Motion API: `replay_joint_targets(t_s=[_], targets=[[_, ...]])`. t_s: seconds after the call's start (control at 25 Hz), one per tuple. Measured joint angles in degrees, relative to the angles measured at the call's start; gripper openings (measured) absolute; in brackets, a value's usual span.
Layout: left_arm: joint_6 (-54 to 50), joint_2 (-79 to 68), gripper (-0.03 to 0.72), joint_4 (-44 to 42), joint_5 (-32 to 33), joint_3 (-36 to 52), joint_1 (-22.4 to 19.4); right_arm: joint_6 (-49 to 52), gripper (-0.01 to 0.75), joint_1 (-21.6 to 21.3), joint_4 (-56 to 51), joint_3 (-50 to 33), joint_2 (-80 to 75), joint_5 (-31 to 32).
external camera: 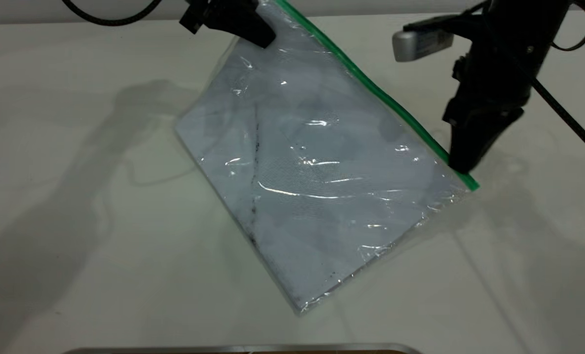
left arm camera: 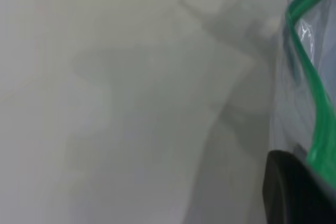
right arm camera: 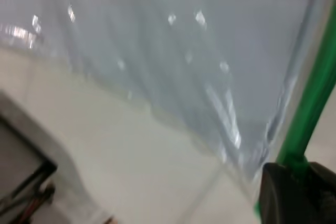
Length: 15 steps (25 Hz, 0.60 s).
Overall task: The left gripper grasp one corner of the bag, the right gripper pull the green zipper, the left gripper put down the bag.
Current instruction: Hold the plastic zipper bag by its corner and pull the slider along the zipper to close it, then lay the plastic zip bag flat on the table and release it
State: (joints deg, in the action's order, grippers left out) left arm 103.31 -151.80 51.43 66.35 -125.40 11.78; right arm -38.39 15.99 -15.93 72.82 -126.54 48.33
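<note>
The bag (external camera: 312, 162), a clear pouch with white paper and a dark smudge line, hangs tilted with its lower corner resting on the table. The green zipper (external camera: 371, 86) runs along its upper right edge. My left gripper (external camera: 263, 34) is shut on the bag's top corner by the green strip's upper end; its finger (left arm camera: 294, 192) lies against the green strip (left arm camera: 315, 93). My right gripper (external camera: 462, 164) is opening at the green zipper near its lower end, and its fingers (right arm camera: 283, 192) are letting go of the strip (right arm camera: 310, 108).
The white table (external camera: 76, 196) lies all round the bag. A metal-edged object (external camera: 243, 349) sits at the near table edge, also seen in the right wrist view (right arm camera: 31, 145). A cable (external camera: 568, 118) trails from the right arm.
</note>
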Motion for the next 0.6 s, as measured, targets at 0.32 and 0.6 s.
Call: replay_joint_targets(t_s=[0.32, 0.6], targets=[[-3.11, 0.00, 0.055, -4.54, -0.28, 0.00, -1.61, 1.31, 0.084, -0.19, 2.24, -0.10, -0.02, 8.16], [-5.88, 0.00, 0.079, -4.42, -0.14, 0.00, -1.04, 5.97, 0.168, -0.19, 2.37, -0.10, -0.02, 3.25]])
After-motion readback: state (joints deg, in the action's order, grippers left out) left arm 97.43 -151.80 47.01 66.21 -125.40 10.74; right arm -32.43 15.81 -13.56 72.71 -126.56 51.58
